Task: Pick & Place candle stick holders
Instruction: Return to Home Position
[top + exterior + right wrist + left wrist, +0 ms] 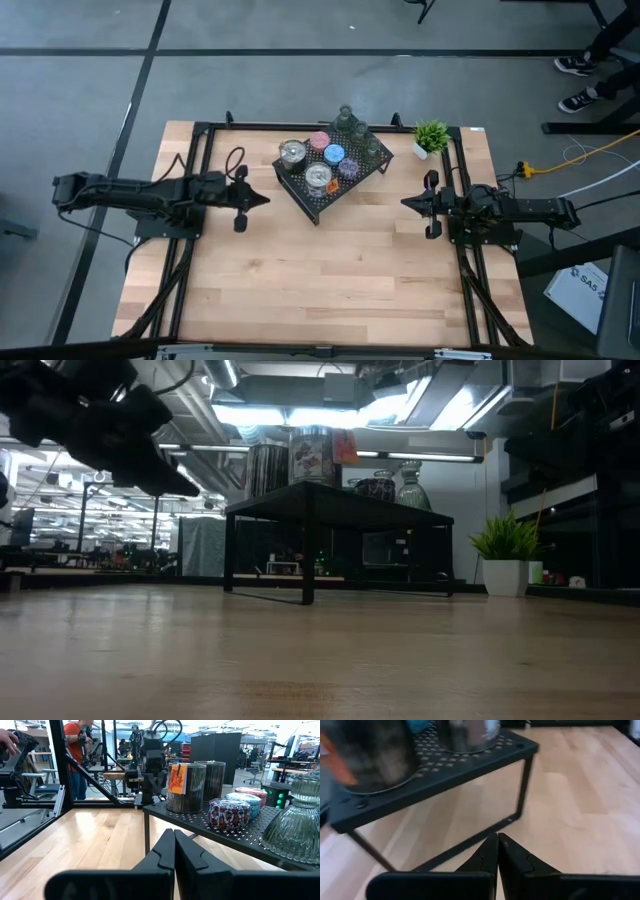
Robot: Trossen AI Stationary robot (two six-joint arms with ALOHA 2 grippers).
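Note:
The candle stick holders stand on the mesh top of a black wire rack at the middle far part of the table. Among them are two shiny silver ones, a pink one, a blue one, a purple one and ribbed glass ones. My left gripper is shut and bare, just left of the rack, with its tips pointing at the rack's near leg. My right gripper is shut and bare to the rack's right, level with the rack top.
A small green potted plant stands at the far right, beside the rack. Black frame rails run along the table's left, right and far sides. Bare wood lies between the grippers and toward the near edge. A person stands beyond the table.

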